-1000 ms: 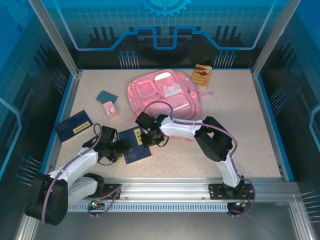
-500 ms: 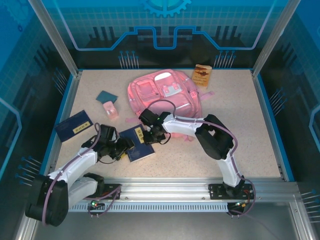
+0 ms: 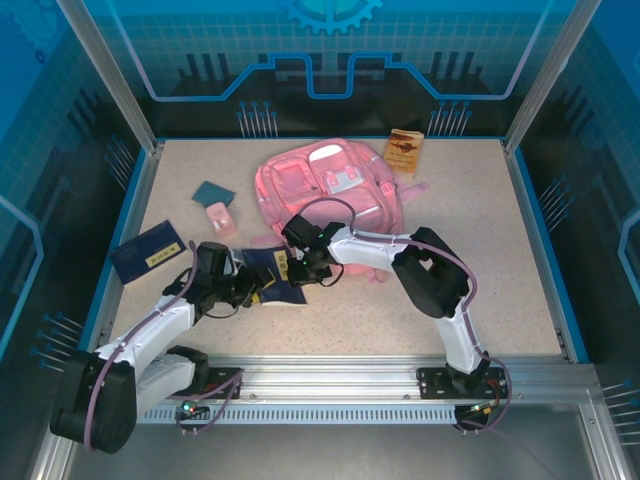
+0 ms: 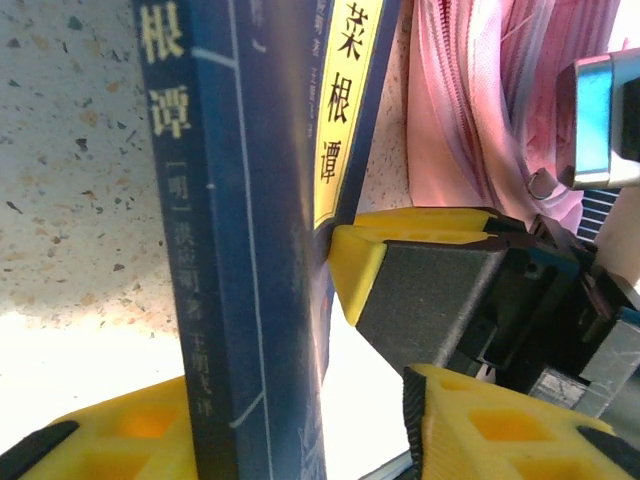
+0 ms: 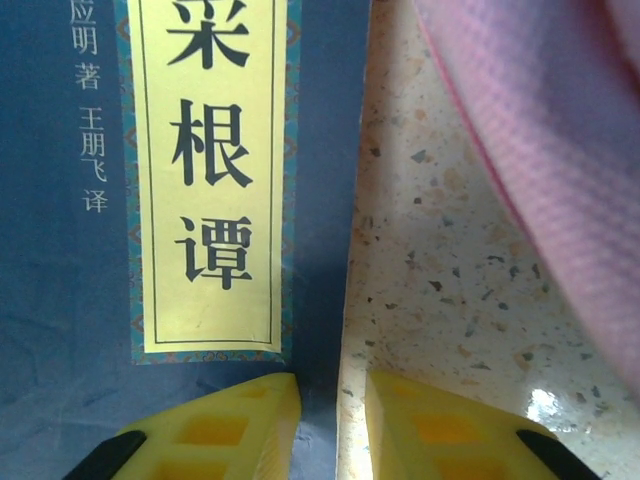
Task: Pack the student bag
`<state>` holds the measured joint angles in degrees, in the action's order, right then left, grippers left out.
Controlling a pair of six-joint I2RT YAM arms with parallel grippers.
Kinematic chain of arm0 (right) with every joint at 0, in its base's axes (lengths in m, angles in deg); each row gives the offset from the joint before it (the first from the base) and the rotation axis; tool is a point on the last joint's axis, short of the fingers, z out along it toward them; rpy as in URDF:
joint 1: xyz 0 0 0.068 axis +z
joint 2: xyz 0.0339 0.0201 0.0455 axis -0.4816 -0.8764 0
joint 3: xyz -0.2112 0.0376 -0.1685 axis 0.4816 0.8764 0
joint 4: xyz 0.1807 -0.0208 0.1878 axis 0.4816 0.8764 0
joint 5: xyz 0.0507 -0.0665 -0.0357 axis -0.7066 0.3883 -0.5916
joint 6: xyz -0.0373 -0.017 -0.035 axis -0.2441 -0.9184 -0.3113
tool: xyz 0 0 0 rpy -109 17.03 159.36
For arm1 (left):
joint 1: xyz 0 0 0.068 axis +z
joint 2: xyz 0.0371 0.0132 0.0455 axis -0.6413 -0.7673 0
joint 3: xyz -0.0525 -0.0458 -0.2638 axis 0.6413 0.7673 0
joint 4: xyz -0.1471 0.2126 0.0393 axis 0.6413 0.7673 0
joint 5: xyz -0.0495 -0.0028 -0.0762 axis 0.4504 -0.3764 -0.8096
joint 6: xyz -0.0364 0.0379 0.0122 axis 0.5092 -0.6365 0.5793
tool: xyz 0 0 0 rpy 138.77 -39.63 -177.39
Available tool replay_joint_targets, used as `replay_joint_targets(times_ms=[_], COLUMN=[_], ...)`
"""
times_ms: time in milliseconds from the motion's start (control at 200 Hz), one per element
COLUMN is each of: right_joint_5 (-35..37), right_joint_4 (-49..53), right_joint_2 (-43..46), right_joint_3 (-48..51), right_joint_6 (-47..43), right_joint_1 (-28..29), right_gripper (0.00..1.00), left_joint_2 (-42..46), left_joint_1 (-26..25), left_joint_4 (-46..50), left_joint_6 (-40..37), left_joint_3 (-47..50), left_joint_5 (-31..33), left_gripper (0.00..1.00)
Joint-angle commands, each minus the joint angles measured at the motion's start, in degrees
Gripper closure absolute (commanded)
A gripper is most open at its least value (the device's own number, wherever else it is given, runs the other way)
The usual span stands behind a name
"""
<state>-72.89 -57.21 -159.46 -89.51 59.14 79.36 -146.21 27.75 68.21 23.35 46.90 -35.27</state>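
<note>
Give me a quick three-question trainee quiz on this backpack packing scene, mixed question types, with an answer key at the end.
1. True or false: the dark blue book between the left gripper and the right gripper is already inside the student bag.
2. In the left wrist view, what stands between the left gripper's fingers? A. the book's spine B. a pink strap C. a brown booklet
3. How many dark blue books are on the table?
Key: 1 false, it is outside the bag, on its near side. 2 A. 3 two; the second book lies near the left edge.
</note>
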Motion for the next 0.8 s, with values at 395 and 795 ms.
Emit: replay_joint_targets(times_ms=[395,795], right_joint_5=[-5.99,-11.19], right_joint_4=[-7.85,-28.74], right_joint_2=[26.36,49.07], right_joint_3=[13.92,29.05], right_joint_6=[2.23,17.21], right_joint_1=[-6.02,-13.63], right_gripper=[0.44,0.00], left_joint_2=[9.42,4.91], left_joint_1=[0.51,-0.90], left_joint_4=[2.97,-21.58], left_joint_6=[-4.53,5.24], left_joint_3=[-6.07,-18.80], left_joint_5=[0.56,-0.79], left_gripper=[0.97,0.98])
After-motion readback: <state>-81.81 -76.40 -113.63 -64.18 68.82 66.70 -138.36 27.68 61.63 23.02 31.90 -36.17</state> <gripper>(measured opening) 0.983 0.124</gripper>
